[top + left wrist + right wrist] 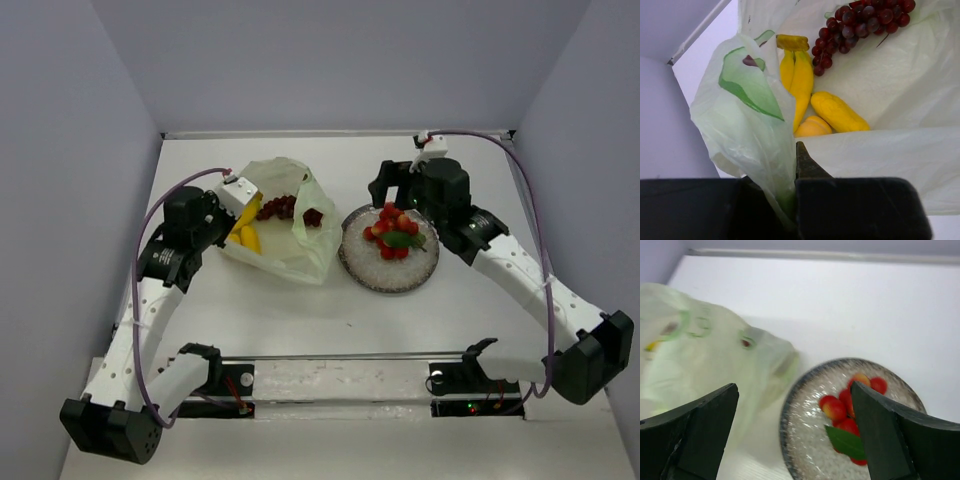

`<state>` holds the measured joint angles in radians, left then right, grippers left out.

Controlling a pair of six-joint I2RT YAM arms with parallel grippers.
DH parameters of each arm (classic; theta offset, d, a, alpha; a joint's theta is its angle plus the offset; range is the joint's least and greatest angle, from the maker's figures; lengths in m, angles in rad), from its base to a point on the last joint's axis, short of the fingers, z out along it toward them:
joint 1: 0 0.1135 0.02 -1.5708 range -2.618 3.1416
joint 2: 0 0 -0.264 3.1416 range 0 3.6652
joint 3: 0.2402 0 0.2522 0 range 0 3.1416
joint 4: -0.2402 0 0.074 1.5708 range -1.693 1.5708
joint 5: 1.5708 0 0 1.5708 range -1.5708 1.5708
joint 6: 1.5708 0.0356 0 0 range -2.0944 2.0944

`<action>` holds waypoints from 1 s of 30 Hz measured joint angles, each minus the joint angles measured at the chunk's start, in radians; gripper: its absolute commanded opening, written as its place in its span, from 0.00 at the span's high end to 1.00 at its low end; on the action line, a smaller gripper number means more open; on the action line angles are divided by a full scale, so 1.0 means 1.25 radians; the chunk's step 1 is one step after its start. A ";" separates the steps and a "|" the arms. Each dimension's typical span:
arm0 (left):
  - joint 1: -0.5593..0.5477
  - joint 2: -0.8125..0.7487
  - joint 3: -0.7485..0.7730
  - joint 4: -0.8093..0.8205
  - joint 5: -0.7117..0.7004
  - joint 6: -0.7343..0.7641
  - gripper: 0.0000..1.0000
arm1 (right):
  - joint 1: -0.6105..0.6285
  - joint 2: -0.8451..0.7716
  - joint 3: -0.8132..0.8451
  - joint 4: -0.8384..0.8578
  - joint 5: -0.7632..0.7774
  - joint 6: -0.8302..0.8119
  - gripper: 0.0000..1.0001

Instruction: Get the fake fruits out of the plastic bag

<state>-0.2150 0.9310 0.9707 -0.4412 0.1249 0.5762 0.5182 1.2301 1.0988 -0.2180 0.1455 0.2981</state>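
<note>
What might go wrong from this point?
The left fingers pinch only a thin fold of the plastic bag; it may slip and close over the grape bunch and yellow fruits. The open right fingers hang close over the plate, so moving off may knock the red fruits.

"How many containers do you have out there?"
"You have one plastic bag [290,240] and one plate [352,265]."
"And fruit?"
"Ahead of your left gripper [792,180]: one grape bunch [860,22], one banana pair [797,75], two other yellow pieces [837,112]. Below your right gripper [794,390]: one red cherry cluster [840,410], one green leaf [847,442]."
</note>
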 measured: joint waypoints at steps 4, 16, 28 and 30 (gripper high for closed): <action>0.000 -0.034 -0.002 -0.033 0.024 0.028 0.87 | 0.145 -0.004 0.119 0.004 -0.008 -0.038 0.14; -0.019 -0.056 -0.028 -0.144 0.112 0.110 0.87 | 0.299 0.361 0.278 0.091 -0.239 0.115 0.65; -0.033 -0.055 -0.070 -0.177 0.179 0.092 0.90 | 0.298 0.746 0.573 -0.054 -0.027 0.116 0.35; -0.033 -0.078 -0.072 -0.167 0.182 0.085 0.93 | 0.298 0.788 0.626 -0.062 0.064 0.074 0.31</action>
<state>-0.2562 0.8341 0.8810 -0.6498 0.3519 0.6819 0.8913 2.2150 1.8812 -0.2951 0.2256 0.3908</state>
